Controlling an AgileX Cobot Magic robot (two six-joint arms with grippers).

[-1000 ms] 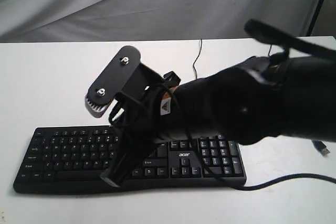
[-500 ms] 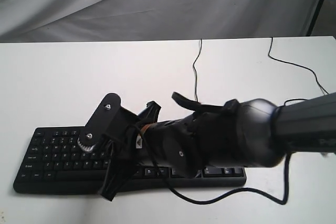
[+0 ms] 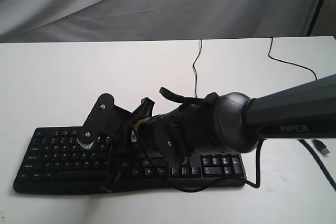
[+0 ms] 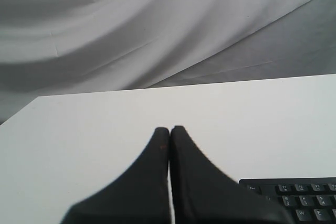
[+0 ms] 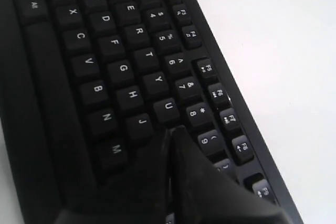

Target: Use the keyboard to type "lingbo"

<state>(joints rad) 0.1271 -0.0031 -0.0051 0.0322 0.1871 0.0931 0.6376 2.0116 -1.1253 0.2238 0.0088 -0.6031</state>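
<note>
Typing on keyboard (image 3: pixel 52 153) lying along worktop's (image 3: pixel 63 72) near edge, toward near-left corner | pressing right gripper's (image 5: pixel 170 129) fingers together, empty, into one narrow tip for single keys, just past U key (image 5: pixel 168 106), likely on I | holding left gripper (image 4: pixel 169 128), fingers likewise together, over bare worktop off keyboard's Esc corner, clear of keys

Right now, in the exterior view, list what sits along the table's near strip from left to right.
Left end of the keyboard → right gripper, shut and tipped down over the keys → number pad → USB plug of the loose cable near the right edge.
</note>
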